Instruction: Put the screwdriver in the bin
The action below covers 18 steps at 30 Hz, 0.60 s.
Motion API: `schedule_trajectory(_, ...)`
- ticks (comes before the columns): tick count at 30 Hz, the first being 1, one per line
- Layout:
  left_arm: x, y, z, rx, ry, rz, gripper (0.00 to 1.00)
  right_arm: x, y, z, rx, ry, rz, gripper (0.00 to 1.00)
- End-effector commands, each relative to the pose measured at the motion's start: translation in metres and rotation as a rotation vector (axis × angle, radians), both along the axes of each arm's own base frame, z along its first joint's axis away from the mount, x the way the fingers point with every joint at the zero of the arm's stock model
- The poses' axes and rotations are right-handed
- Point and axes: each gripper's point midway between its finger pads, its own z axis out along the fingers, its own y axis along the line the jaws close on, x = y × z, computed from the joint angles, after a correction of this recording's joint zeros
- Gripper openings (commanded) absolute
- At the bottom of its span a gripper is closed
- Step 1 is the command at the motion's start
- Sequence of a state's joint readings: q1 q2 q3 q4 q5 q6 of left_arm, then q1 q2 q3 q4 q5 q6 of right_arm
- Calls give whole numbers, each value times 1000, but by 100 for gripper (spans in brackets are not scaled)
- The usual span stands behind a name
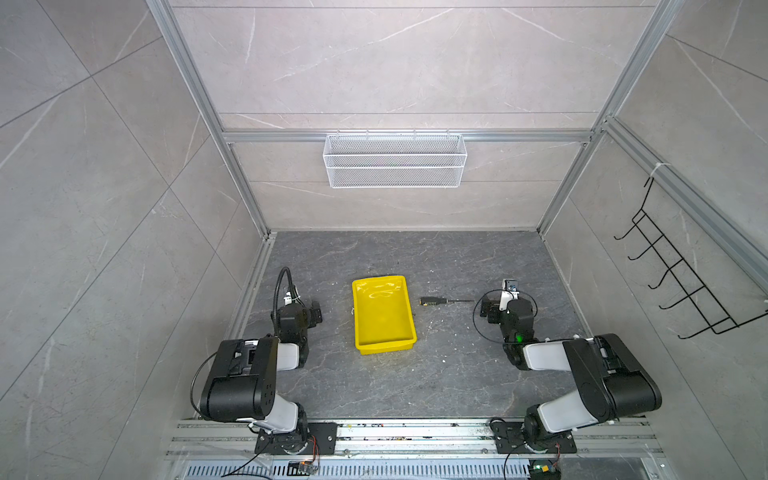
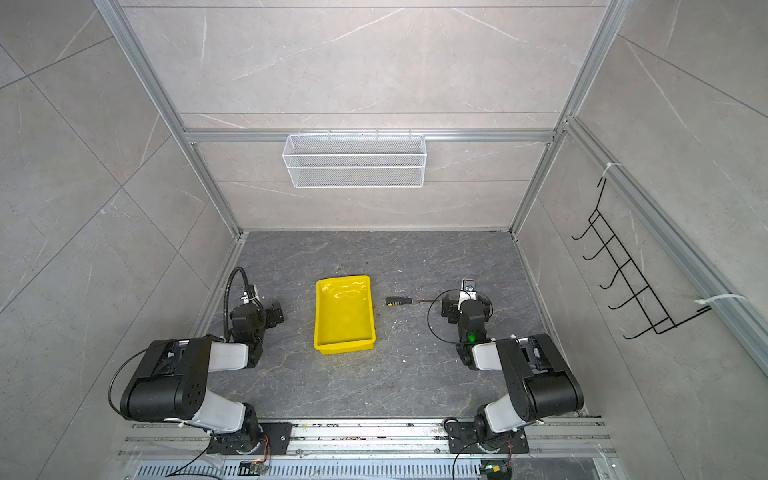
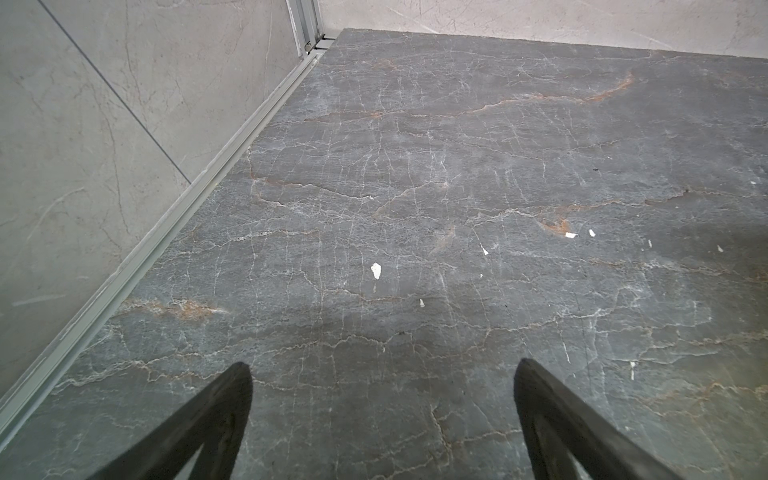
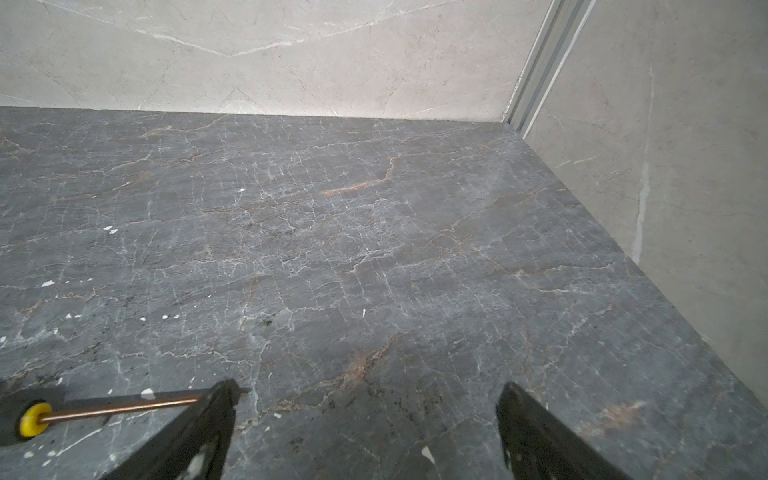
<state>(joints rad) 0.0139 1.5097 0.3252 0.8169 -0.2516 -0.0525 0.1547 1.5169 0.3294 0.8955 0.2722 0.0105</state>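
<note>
Lying beside the shallow yellow plastic bin [image 1: 355, 316], the slim black-handled screwdriver [image 1: 439, 301] is aiming its shaft toward the dark marbled bench's [image 1: 457, 374] right edge, at the nearer right gripper [image 4: 368, 392]; that gripper and the left gripper [image 3: 382, 368] are both gaping, empty.

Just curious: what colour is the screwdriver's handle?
The screwdriver handle is black with yellow marks, clearest in a top view.

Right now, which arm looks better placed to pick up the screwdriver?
Likely the right. The screwdriver lies between the bin and the right gripper, its shaft tip close beside its open jaws. The left gripper, also open, sits on the bin's far side.
</note>
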Motion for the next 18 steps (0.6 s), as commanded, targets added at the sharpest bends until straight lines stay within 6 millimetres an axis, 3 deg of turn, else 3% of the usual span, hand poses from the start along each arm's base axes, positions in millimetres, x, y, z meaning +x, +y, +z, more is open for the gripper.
schedule_trajectory(1,12,0,23,9,-84,-10,100,6,0,9,11,-30,1,99)
schedule_trajectory(5,12,0,23,9,-83,-9,100,4,1,11,0,-43,1,99)
schedule_trajectory(11,12,0,23,9,-83,-10,100,-19,12,28,-49,-173,24,99)
schedule_trajectory(15,13,0,23,9,-84,-11,100,-22,12,61,-143,-161,-92,99)
schedule_trajectory(18,12,0,23,9,-82,-9,100,-20,20,92,-155,-125,-50,99)
